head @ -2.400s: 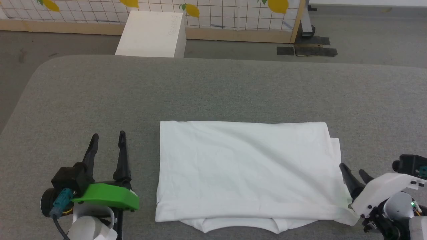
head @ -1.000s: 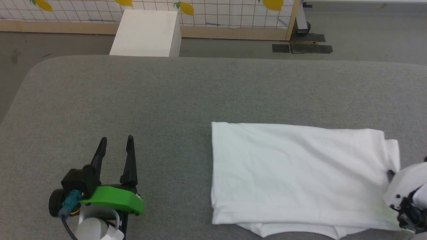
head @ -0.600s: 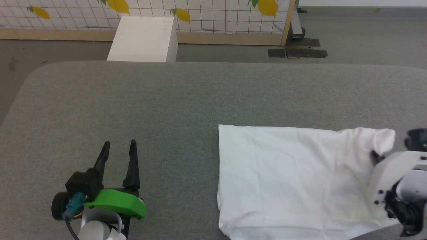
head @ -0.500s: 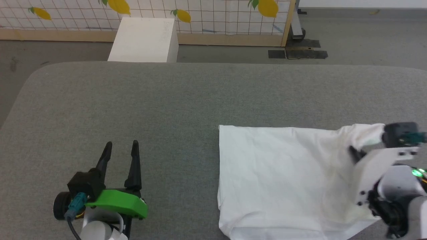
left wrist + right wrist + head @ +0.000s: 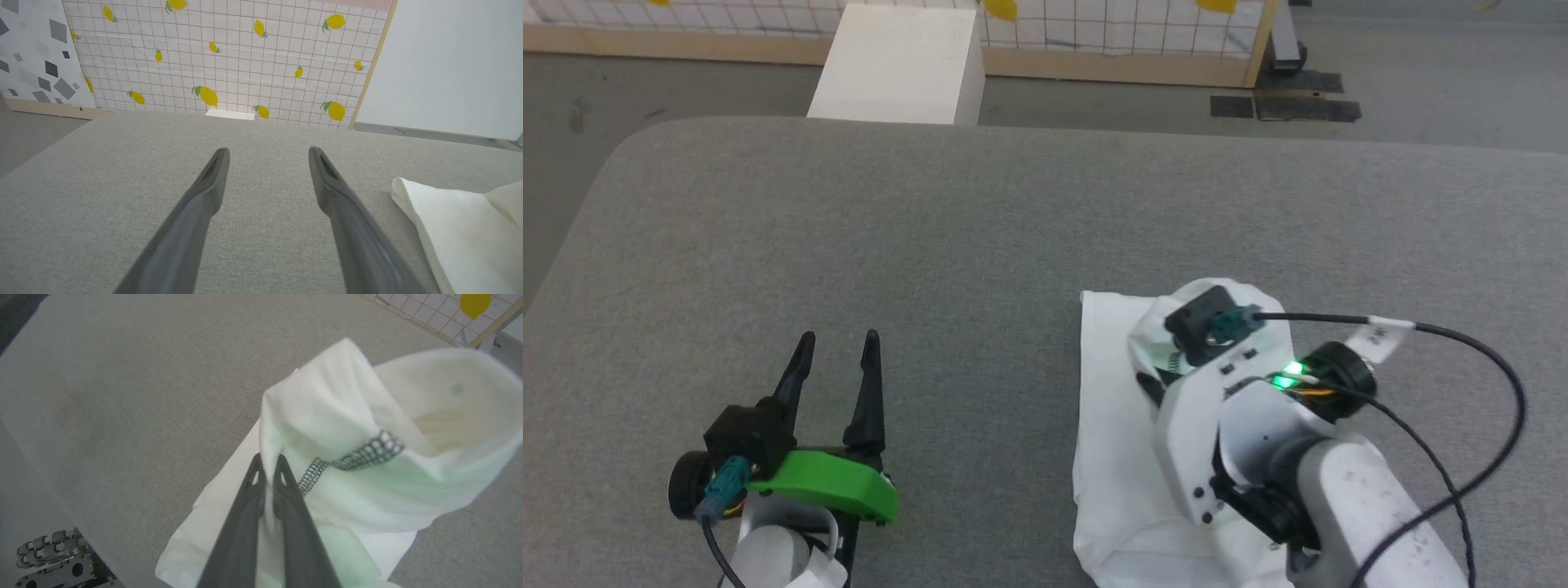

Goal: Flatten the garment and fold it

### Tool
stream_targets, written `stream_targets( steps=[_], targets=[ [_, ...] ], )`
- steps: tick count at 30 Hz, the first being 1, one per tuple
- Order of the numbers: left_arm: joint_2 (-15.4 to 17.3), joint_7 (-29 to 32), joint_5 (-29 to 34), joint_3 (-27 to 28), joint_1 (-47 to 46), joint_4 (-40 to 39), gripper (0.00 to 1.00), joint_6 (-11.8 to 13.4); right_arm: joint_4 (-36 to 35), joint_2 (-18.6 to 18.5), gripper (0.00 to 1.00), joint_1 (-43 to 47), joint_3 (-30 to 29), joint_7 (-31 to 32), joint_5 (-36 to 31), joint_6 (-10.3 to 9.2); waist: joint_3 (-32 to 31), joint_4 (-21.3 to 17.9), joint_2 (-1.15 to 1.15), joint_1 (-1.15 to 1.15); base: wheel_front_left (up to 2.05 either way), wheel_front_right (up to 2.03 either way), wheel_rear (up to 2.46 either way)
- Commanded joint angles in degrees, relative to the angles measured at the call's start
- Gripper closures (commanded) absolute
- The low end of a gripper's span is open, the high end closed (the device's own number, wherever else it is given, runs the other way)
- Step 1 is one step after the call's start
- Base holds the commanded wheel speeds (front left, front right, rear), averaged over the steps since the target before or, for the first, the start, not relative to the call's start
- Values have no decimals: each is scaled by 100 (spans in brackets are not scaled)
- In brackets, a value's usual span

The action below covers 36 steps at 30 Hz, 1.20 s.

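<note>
Currently the right gripper (image 5: 267, 463) is clenched on a thin fold of the garment (image 5: 1107, 425), with the cloth pinched between both fingers (image 5: 241, 522) close to their tips. The garment lies on the near right part of the counter (image 5: 931, 229); one portion is flat on the counter, the other is raised by the gripper and arches over the flat portion as a loose, open roll. A line of dark stitching (image 5: 359, 455) shows on the raised portion, just beside the fingers. The left gripper (image 5: 838, 336) is released, holds nothing and hovers over the near left part of the counter, well apart from the garment. A white box (image 5: 898, 57) stands beyond the far edge of the counter.

Judged step: carrying the raised portion across to form a fold.

Hazards from this state:
1. Slip. The pinch is narrow and near the tips; thin cloth may pull free under its own weight, and the raised portion would drop in a heap.
2. Layer separation. The number of layers pinched cannot be told. If only the top one is held, the rest will lag and crease.
3. Drag. Nothing pins the flat portion to the counter; sideways pull may shift it, and the edges will not align.
4. Trapped bulge. Release with the roll open leaves a ridge.
</note>
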Motion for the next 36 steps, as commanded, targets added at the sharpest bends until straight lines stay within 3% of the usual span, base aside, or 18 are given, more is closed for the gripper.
stream_targets(
  steps=[1, 8, 9, 10, 16, 21, 25, 29, 36],
  targets=[
    [-12, -27, -60, -1, -115, 12, 0, -39, 194, -3, 100, -183, 100, -101, 89, -9, 129, 124, 0, 0, 0, 0, 0],
    [-16, -27, -82, -27, -207, 27, 0, -39, 1427, -3, 100, -736, 558, -271, 546, -9, 311, 257, 0, 0, 0, 0, 0],
    [-18, -27, -83, -25, -211, 30, 0, -39, 1528, -3, 55, -789, 604, -295, 608, -9, 322, 261, 0, 0, 0, 0, 0],
    [-20, -27, -83, -23, -216, 34, 0, -39, 1635, -3, 0, -842, 680, -305, 706, -9, 336, 265, 0, 0, 0, 0, 0],
    [-30, -27, -78, -8, -207, 52, 0, -39, 1543, -3, 0, -969, 849, -693, 1302, -9, 319, 197, 0, 0, 0, 0, 0],
    [-32, -27, -67, 38, -173, 21, 0, -39, 667, -3, 0, -822, 503, -1744, 1908, -9, 215, 29, 0, 0, 0, 0, 0],
    [-29, -27, -59, 84, -112, -51, 0, -39, 85, -3, 0, -415, -347, -2665, 1920, -9, 105, -169, 0, 0, 0, 0, 0],
    [-30, -27, -43, 105, -74, -122, 0, -39, -57, -3, 0, 64, -1282, -3292, 2012, -9, 22, -357, 0, 0, 0, 0, 0],
    [-43, -27, -13, 131, -67, -201, 0, -39, 535, -3, 0, 672, -2386, -3345, 2447, -9, -48, -547, 0, 0, 0, 0, 0]
  ],
)
